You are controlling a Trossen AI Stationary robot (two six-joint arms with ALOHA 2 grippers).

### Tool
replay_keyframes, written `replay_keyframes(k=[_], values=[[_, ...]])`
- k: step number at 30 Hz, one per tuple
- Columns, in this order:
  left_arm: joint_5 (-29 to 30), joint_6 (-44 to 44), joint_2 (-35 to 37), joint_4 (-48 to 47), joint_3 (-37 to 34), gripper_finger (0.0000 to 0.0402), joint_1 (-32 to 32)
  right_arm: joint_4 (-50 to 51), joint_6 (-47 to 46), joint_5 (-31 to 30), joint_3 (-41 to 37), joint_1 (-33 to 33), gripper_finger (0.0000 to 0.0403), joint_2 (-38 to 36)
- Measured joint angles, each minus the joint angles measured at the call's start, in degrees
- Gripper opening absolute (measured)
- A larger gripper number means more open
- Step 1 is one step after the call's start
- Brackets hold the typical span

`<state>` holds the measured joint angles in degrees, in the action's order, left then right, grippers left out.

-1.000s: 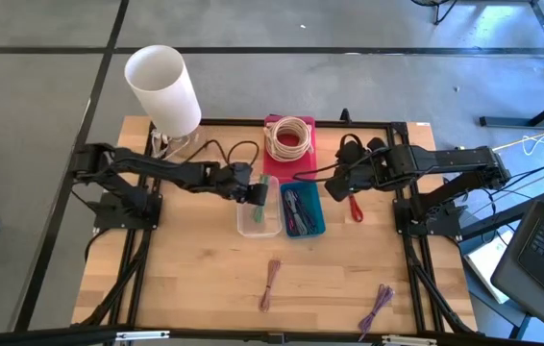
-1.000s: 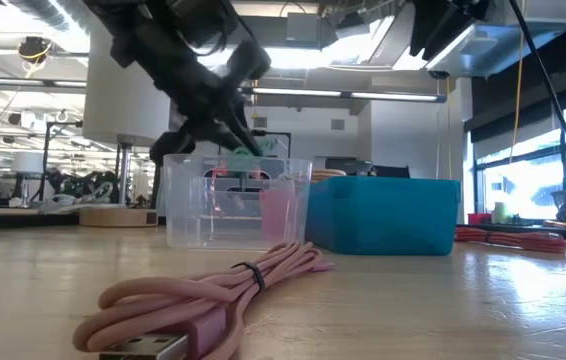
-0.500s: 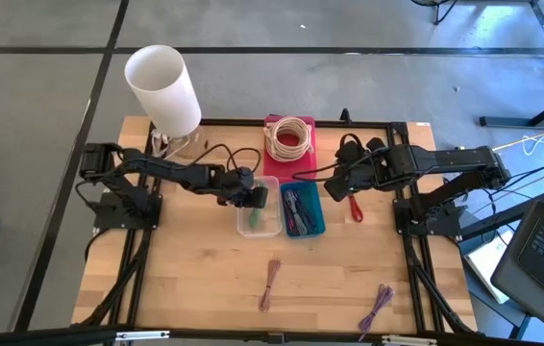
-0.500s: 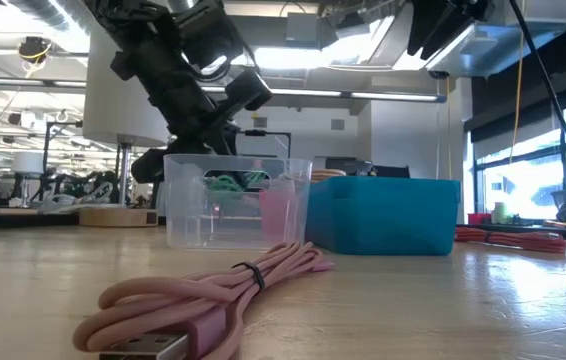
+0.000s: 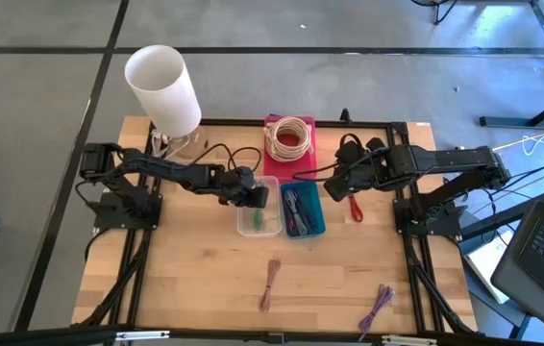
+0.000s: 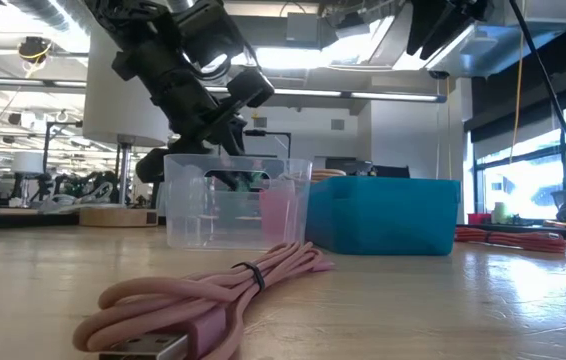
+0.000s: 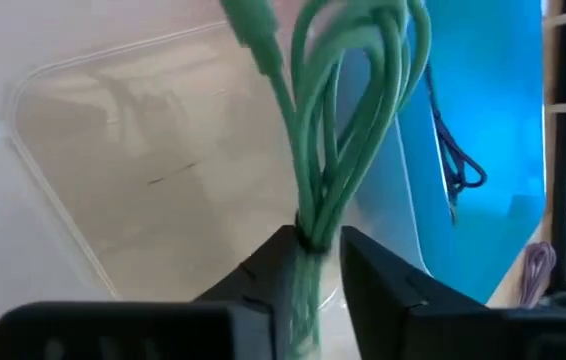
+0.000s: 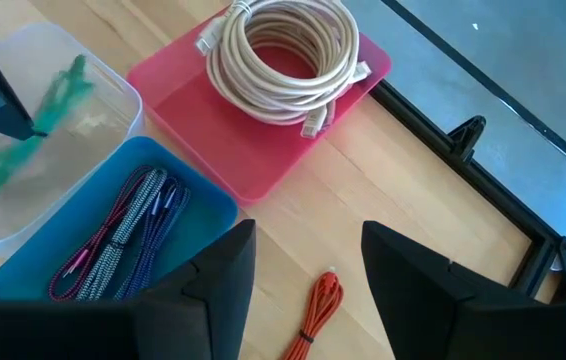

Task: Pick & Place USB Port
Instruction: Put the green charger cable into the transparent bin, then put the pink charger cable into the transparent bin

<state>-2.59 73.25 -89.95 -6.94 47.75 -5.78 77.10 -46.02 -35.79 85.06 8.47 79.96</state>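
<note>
Overhead, left gripper [image 7: 315,262] pinching green cable [image 7: 338,130] above clear tub [image 5: 258,217], right gripper [image 8: 303,275] partly open beside blue bin [image 5: 303,211], on bench [image 5: 205,279].

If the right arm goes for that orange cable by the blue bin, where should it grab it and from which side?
Grip the orange cable across its bundled middle, coming straight down from above: it lies flat on bare wood beside the blue bin, a narrow strand the open right gripper already hovers over.
</note>
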Motion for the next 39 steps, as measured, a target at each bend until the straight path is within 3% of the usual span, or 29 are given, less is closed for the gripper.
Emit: replay_keyframes(k=[9, 12, 16, 20, 24, 31, 39], values=[[-3.6, -1.0, 0.0, 1.1, 0.0, 0.0138, 0.0, 0.0, 0.0, 0.0, 0.0, 0.0, 0.0188, 0.0], [-5.8, -1.8, 0.8, 6.2, 0.0, 0.0145, 0.2, 0.0, 0.0, 0.0, 0.0, 0.0, 0.0188, 0.0], [-4.0, -4.1, 4.0, 17.3, 0.0, 0.0147, 1.4, -0.2, 0.0, 0.0, 0.0, 0.0, 0.0188, 0.0], [-2.0, -9.6, 8.7, 26.8, 0.0, 0.0147, 2.7, -0.2, 0.0, 0.0, 0.0, 0.0, 0.0188, 0.0], [-1.7, -18.5, 13.9, 30.4, 0.0, 0.0148, 2.8, -0.2, 0.0, 0.0, 0.0, 0.0, 0.0188, 0.0], [-1.2, -30.1, 20.6, 30.4, 0.0, 0.0148, 2.8, -1.2, 0.0, 0.0, 0.0, 0.0, 0.0188, 0.0], [-1.4, -38.0, 21.2, 30.1, 0.0, 0.0148, 2.8, -3.0, 3.1, -0.1, 0.0, 0.0, 0.0188, 0.0]])
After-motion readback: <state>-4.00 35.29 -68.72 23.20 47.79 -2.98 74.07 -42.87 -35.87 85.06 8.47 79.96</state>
